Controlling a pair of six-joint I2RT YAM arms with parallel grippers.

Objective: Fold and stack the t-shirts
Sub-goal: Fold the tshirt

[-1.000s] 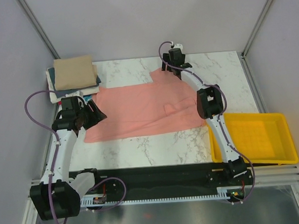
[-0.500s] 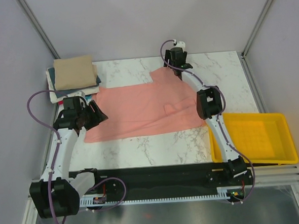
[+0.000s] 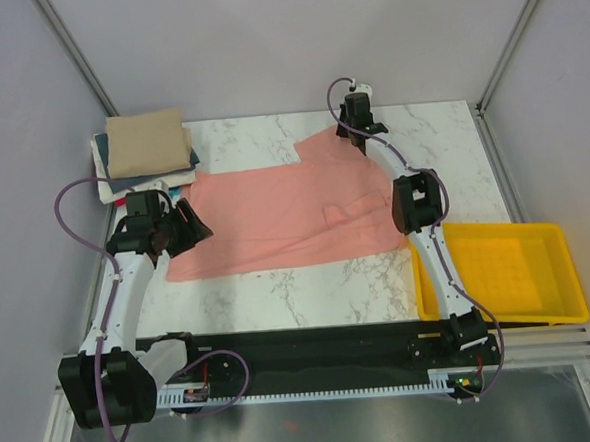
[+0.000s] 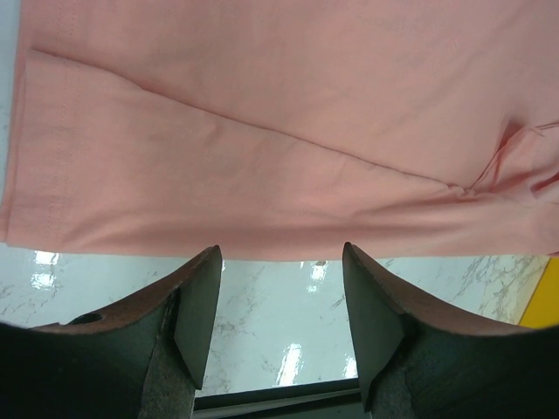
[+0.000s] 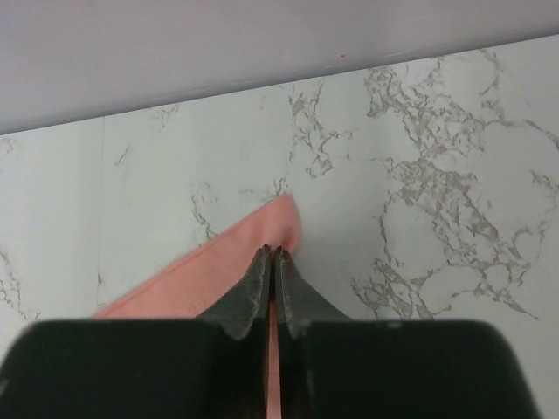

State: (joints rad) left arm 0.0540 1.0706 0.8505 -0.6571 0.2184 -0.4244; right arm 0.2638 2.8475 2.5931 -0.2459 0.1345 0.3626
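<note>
pinching one pink t-shirt (image 3: 275, 217), right pincer (image 5: 271, 253) clamped; left pincer (image 4: 280, 253) apart; one folded stack (image 3: 148, 150), one yellow tray (image 3: 571, 304)

Matt salmon-pink cloth t-shirt (image 3: 275, 217) — glossy marble-look table (image 3: 279, 292), yellow plastic tray (image 3: 509, 273)

I log one marble table (image 3: 279, 292), white with grey veining. Lying on it:
- a salmon-pink t-shirt (image 3: 275, 217), spread across the middle and reaching toward the far edge
- a stack of folded tees (image 3: 148, 150), tan uppermost, in the far-left corner
- a yellow tray (image 3: 511, 318) in the near-right corner
</note>
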